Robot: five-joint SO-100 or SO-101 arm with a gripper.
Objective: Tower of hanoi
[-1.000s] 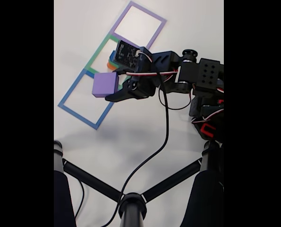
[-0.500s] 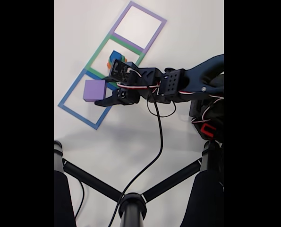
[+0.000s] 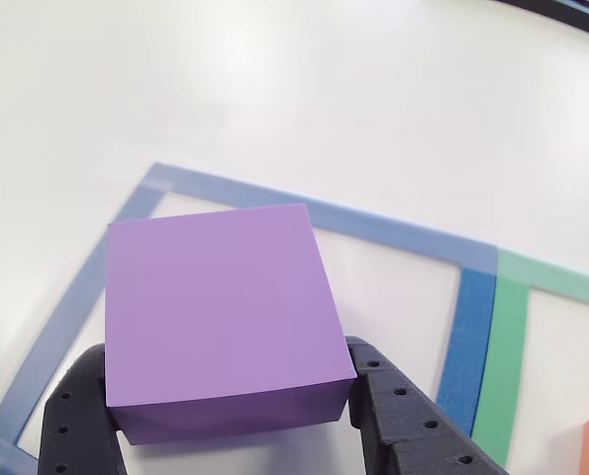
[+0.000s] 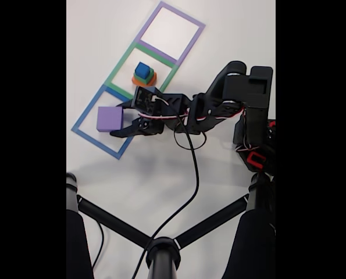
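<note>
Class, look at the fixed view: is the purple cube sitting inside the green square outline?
No. The purple cube lies inside the blue outline, between the pincer fingers.

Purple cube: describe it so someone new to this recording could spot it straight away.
In the fixed view, three taped square outlines run in a diagonal row across the white table; take the blue outline at the lower-left end. The purple cube sits inside it, between the fingers of the gripper. It stands alone, while the orange, green and blue cubes form a stack in the neighbouring green outline.

Purple cube [image 4: 109, 119] carried leftward, lowered into blue square outline [image 4: 86, 114]; pincer [image 4: 122, 119] followed; arm folded lower.
</note>
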